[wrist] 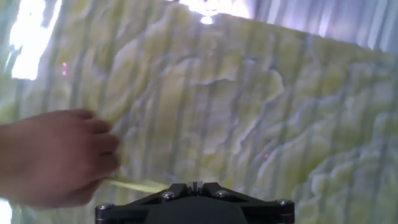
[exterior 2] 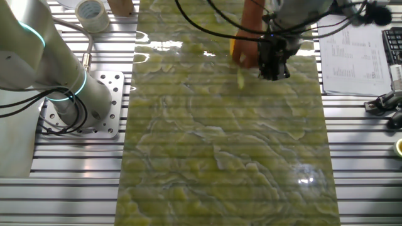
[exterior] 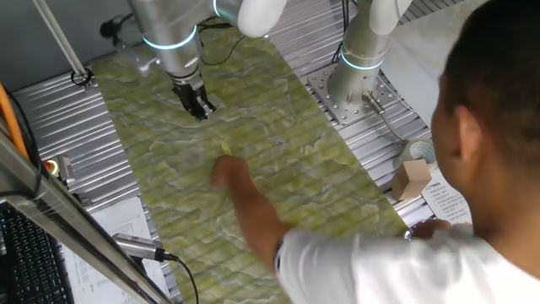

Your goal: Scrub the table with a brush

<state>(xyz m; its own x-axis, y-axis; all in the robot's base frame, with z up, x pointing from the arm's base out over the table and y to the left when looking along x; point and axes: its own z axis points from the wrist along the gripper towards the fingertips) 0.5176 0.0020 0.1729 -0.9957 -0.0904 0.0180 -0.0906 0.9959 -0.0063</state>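
The table [exterior: 278,127] is a long green-and-pale-yellow marbled surface, also seen in the other fixed view [exterior 2: 220,144] and the hand view [wrist: 249,112]. A person's hand [exterior: 232,177] rests on it and covers most of the brush. The brush's thin yellow end [exterior: 225,149] pokes out from under the hand, and it shows in the hand view too [wrist: 134,184]. My gripper [exterior: 201,110] hangs well above the table, a short way from that hand. Its fingers stand together with nothing between them [wrist: 196,185]. In the other fixed view my gripper [exterior 2: 274,74] is right beside the hand [exterior 2: 248,53].
A second arm's base [exterior: 359,67] is bolted to the ribbed metal beside the table. A tape roll [exterior 2: 92,12], a small cardboard box [exterior: 413,177], printed papers [exterior 2: 352,44] and a keyboard [exterior: 25,253] lie around it. The person's head and shoulder [exterior: 489,110] fill the near right.
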